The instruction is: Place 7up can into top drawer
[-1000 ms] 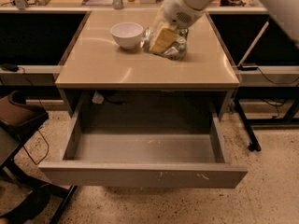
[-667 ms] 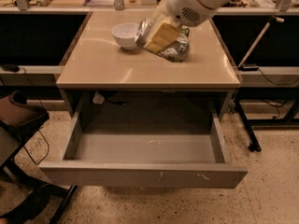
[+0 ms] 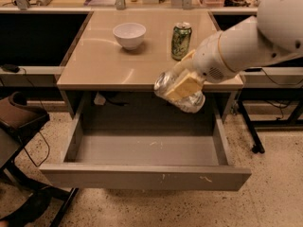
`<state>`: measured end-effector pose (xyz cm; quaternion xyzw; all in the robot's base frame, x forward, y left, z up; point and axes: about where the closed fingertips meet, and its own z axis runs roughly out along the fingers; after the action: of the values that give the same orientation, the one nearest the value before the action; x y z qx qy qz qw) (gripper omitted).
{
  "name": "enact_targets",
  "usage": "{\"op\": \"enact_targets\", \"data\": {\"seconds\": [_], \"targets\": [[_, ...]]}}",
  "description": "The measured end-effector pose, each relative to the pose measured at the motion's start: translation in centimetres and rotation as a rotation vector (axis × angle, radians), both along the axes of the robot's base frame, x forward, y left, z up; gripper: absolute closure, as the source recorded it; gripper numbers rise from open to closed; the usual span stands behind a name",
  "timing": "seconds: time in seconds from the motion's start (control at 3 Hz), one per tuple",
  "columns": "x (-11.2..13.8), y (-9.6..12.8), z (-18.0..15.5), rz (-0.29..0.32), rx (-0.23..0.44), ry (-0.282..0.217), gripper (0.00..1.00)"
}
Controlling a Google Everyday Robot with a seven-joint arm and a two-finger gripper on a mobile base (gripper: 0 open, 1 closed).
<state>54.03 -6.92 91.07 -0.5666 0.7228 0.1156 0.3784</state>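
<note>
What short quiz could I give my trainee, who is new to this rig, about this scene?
1. True or false: the pincer holds the tilted 7up can above the open top drawer.
2. Which stands upright on the table? A) green can B) 7up can C) bottle
3. Fill in: left of the green can sits a white ____.
Key: 1 true; 2 A; 3 bowl.

Tan gripper (image 3: 182, 86) above grey drawer (image 3: 142, 176) clasps silvery can (image 3: 192, 103).
</note>
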Motion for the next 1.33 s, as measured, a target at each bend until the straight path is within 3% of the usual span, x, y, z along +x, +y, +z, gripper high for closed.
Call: {"op": "enact_targets", "data": {"seconds": [0.33,0.67,1.0,1.33], "targets": [[1.2,-2.2,-6.2,0.007,0.031,0.121,1.0],[3.5,-4.1,-10.9,0.029,0.047,0.152,1.0],[3.6,-4.1,-10.9,0.028,0.047,0.151,1.0],[3.4,-4.3,-13.4,-0.004,0.001,0.196,1.0]]}}
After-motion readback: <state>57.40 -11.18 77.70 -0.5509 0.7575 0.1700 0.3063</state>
